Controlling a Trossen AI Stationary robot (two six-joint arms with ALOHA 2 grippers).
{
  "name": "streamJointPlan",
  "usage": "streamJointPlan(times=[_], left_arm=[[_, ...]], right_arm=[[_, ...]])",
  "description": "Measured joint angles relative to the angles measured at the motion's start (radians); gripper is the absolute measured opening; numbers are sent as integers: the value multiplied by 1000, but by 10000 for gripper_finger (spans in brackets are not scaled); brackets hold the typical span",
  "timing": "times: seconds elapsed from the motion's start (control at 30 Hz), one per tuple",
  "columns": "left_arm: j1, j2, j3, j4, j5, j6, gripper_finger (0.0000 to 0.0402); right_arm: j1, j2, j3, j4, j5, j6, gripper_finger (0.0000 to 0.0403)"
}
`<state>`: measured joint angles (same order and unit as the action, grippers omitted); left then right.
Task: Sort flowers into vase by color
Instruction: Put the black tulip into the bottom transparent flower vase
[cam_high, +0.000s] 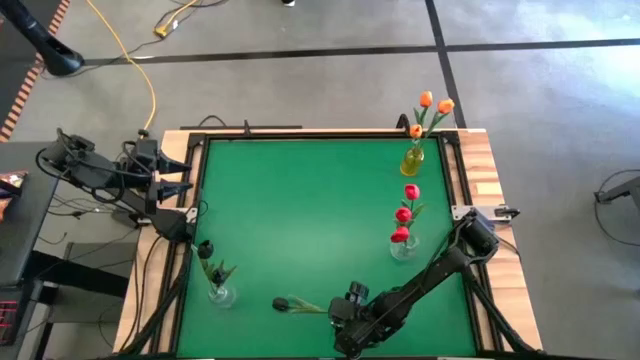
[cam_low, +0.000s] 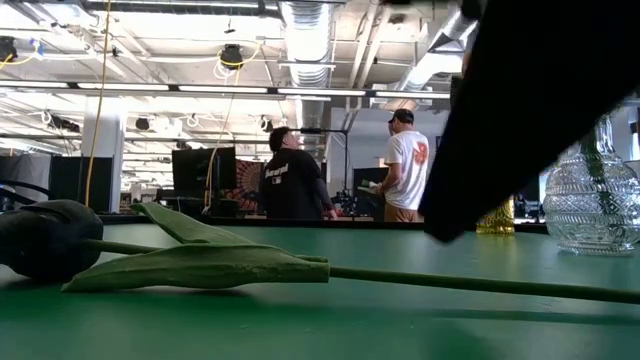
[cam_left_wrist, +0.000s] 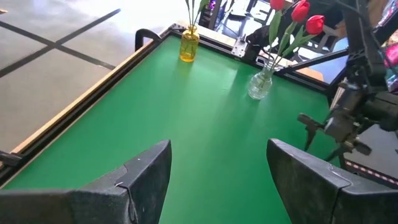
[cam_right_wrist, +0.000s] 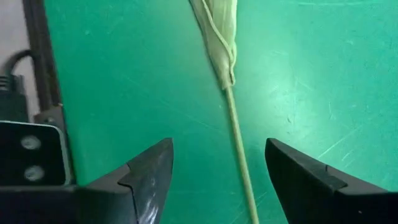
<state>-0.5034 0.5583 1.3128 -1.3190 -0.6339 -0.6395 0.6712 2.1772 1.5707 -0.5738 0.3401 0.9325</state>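
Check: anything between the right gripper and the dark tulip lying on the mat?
Nothing visible. The right gripper is open directly over the dark tulip's stem, with only bare green mat beneath.

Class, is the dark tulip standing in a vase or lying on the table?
Lying flat: the dark tulip rests with head, leaf and stem along the table, outside any vase.

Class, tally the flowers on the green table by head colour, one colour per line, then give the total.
Orange flowers, in the yellow vase: 3
Red flowers, in a clear vase: 3
Dark flowers: 2, one in the other clear vase, one lying on the table
Total: 8
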Motion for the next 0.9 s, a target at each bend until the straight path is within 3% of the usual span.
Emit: streamJointPlan(times=[0.4,0.5,0.6,0.83,0.9], left_arm=[[0,0,0,-4,26,8,251],[0,0,0,-11,26,8,251],[0,0,0,-15,26,9,251],[0,0,0,-18,26,10,251],[0,0,0,-18,26,16,251]], right_arm=[[-13,-3,-99,68,18,88,281],[-13,-3,-117,67,22,80,265],[3,-3,-123,62,32,39,221],[42,-2,-125,67,105,5,48],[43,-7,-126,75,106,8,21]])
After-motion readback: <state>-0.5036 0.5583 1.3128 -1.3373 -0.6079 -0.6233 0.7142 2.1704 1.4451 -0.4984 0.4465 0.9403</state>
